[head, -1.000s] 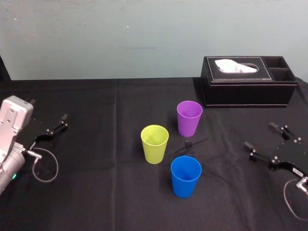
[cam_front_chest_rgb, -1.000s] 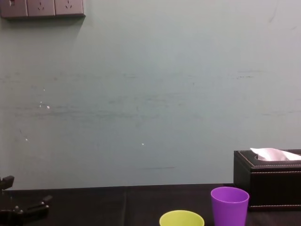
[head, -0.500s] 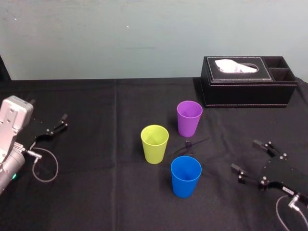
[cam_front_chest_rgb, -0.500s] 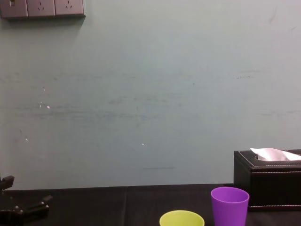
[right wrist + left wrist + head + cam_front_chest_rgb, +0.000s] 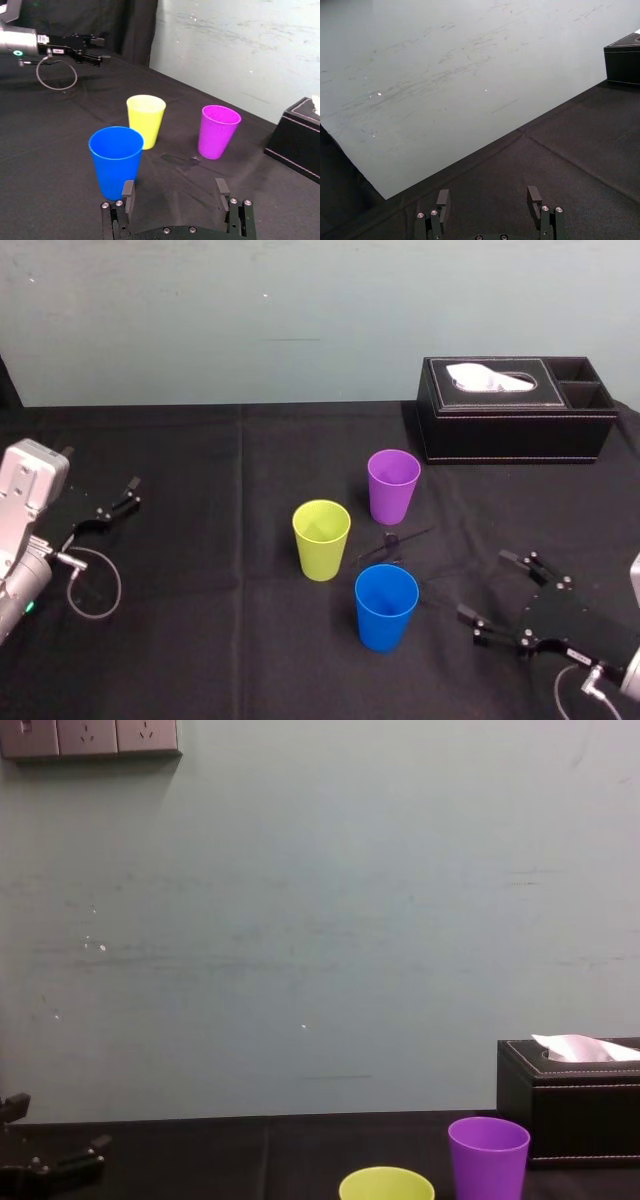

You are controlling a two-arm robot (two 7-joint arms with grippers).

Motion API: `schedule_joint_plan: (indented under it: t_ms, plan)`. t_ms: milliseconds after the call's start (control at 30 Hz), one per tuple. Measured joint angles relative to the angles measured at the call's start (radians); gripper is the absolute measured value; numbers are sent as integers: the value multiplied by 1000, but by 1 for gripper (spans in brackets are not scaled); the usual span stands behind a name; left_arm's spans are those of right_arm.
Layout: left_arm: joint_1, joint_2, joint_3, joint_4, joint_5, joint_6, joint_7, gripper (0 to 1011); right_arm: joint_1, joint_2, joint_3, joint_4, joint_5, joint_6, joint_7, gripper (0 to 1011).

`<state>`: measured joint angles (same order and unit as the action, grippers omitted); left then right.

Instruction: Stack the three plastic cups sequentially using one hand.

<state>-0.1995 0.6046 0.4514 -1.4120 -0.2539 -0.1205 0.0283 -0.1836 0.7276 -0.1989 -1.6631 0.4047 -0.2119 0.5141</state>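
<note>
Right gripper (image 5: 484, 585) is seen low over the black tablecloth (image 5: 200, 640), near the blue cup (image 5: 386, 606) on that cup's right side, with no contact made between them. Its two fingers are spread wide apart and nothing is held; they are pointed toward the blue cup, which in the right wrist view is framed just ahead of one finger. All three cups are stood upright with mouths up, each apart from the others. The yellow-green cup (image 5: 321, 539) is placed close behind the blue cup and to its left. The purple cup (image 5: 393, 485) is set farther back, almost straight behind the blue cup. A black tissue box (image 5: 515, 425), with white tissue showing at its slot, is found well behind the blue cup and to its right, against the pale wall. The left gripper (image 5: 128, 493) is parked far to the left of the blue cup, just above the cloth, and its fingers are likewise parted with nothing between them.
</note>
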Motion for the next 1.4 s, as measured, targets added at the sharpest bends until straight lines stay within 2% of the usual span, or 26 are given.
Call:
schedule_joint_plan:
  t_ms: [467, 833, 1400]
  plan:
    - [0, 0, 0, 0, 0, 0, 0, 1010, 18, -51, -23, -1, -25, 39, 33, 1003]
    - [0, 0, 0, 0, 0, 0, 0, 1010, 21, -68, -48, -12, -36, 50, 45, 1003]
    - [0, 0, 0, 0, 0, 0, 0, 1010, 38, -100, -79, -9, -69, 58, 25, 1003]
